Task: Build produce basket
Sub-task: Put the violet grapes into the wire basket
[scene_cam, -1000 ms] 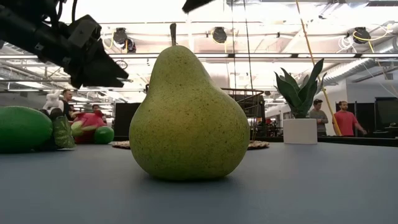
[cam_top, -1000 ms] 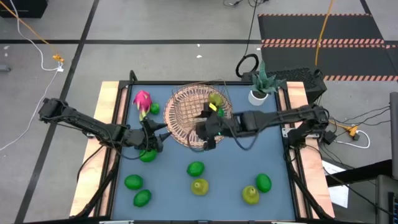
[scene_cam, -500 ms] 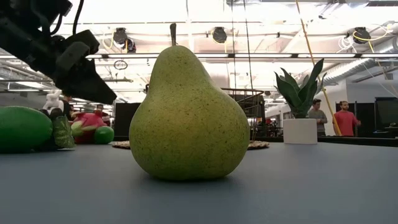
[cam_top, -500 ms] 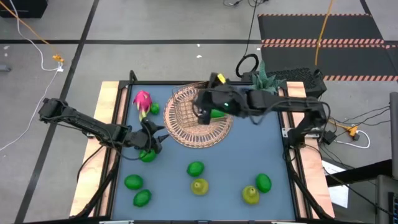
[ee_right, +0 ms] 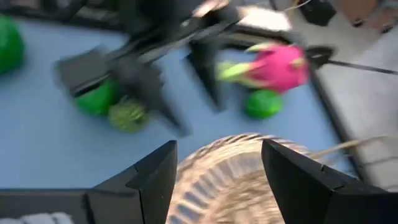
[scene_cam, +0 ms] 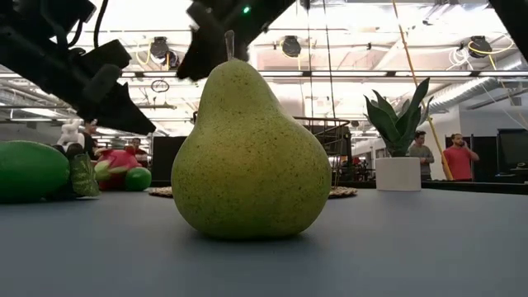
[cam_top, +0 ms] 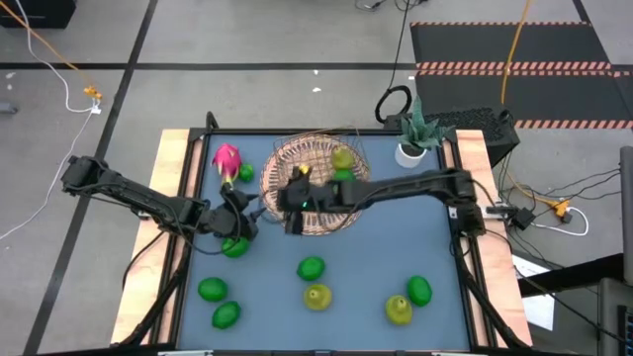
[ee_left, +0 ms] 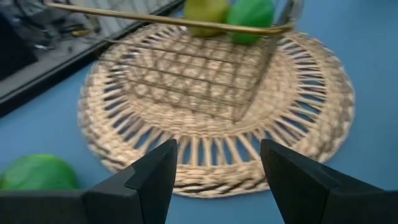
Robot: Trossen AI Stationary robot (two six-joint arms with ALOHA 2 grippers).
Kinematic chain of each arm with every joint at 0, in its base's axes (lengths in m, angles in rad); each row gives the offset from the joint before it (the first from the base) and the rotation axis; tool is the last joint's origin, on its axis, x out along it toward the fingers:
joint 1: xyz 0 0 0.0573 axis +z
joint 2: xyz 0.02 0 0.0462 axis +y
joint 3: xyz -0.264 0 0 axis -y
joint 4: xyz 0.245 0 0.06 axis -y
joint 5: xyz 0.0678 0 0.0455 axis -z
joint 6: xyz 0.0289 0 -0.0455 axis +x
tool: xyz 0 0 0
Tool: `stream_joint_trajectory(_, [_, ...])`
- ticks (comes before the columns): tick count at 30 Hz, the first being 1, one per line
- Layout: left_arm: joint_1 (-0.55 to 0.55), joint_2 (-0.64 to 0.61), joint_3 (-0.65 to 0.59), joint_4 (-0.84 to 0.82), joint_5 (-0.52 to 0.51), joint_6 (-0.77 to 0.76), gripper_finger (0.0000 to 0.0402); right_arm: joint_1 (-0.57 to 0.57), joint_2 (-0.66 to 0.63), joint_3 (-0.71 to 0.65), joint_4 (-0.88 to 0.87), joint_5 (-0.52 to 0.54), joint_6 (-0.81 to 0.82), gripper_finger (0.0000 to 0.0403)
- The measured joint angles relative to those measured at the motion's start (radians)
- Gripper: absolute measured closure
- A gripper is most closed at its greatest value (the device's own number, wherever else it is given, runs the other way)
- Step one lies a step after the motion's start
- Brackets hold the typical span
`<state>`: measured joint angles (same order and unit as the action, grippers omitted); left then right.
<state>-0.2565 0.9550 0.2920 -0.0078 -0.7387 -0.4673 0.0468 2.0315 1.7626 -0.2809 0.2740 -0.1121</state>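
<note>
The copper wire basket (cam_top: 318,176) stands on a round wicker mat (cam_top: 297,222) and holds a pear (cam_top: 342,158) and a lime (cam_top: 342,177); both also show in the left wrist view (ee_left: 230,12). My right gripper (cam_top: 287,206) is open and empty above the mat's near-left part, pointing toward the table's left. My left gripper (cam_top: 243,222) is open and empty, just above a lime (cam_top: 234,246) left of the mat. The pink dragon fruit (cam_top: 226,158) lies on the table at the far left, a lime (cam_top: 245,172) beside it. Loose limes (cam_top: 311,267) and pears (cam_top: 316,295) lie near the front.
A potted plant (cam_top: 412,138) stands at the far right corner. More limes (cam_top: 211,289) (cam_top: 419,290) and a pear (cam_top: 398,310) lie along the near edge. One pear (scene_cam: 247,153) fills the middle of the low view. People stand in the room beyond the table.
My right gripper has swung toward the far edge over the basket, then back toward the table's left, and now hangs over the mat's near-left part. My left gripper has dipped a little toward the lime under it.
</note>
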Motion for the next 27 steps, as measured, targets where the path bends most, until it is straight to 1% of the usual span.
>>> stream_joint_trajectory(3, [0.000, 0.000, 0.000, -0.040, -0.025, -0.033, 0.0170, 0.028, 0.046, -0.001, 0.074, 0.008, 0.003, 0.0174])
stream_joint_trajectory(6, [0.000, 0.000, 0.001, -0.111, -0.031, -0.063, 0.0170, 0.052, 0.089, 0.000, 0.186, 0.008, 0.002, 0.0174])
stream_joint_trajectory(8, [0.000, 0.000, 0.002, -0.190, -0.030, -0.092, 0.0170, 0.063, 0.115, 0.000, 0.263, 0.008, 0.002, 0.0174])
stream_joint_trajectory(12, [0.017, -0.002, 0.026, -0.400, -0.031, -0.231, 0.0170, 0.078, 0.178, 0.000, 0.422, 0.008, 0.004, 0.0174])
stream_joint_trajectory(15, [0.031, -0.002, 0.047, -0.463, -0.032, -0.289, 0.0170, 0.080, 0.226, 0.001, 0.518, 0.008, 0.006, 0.0174])
stream_joint_trajectory(18, [0.040, -0.002, 0.064, -0.467, -0.031, -0.269, 0.0170, 0.080, 0.273, 0.018, 0.560, 0.009, 0.003, 0.0174])
stream_joint_trajectory(22, [0.042, -0.001, 0.100, -0.533, -0.028, -0.237, 0.0170, 0.079, 0.320, 0.063, 0.569, 0.011, 0.002, 0.0174])
stream_joint_trajectory(27, [0.043, 0.000, 0.165, -0.706, -0.050, -0.272, 0.0170, 0.068, 0.352, 0.076, 0.635, -0.074, -0.061, 0.0164])
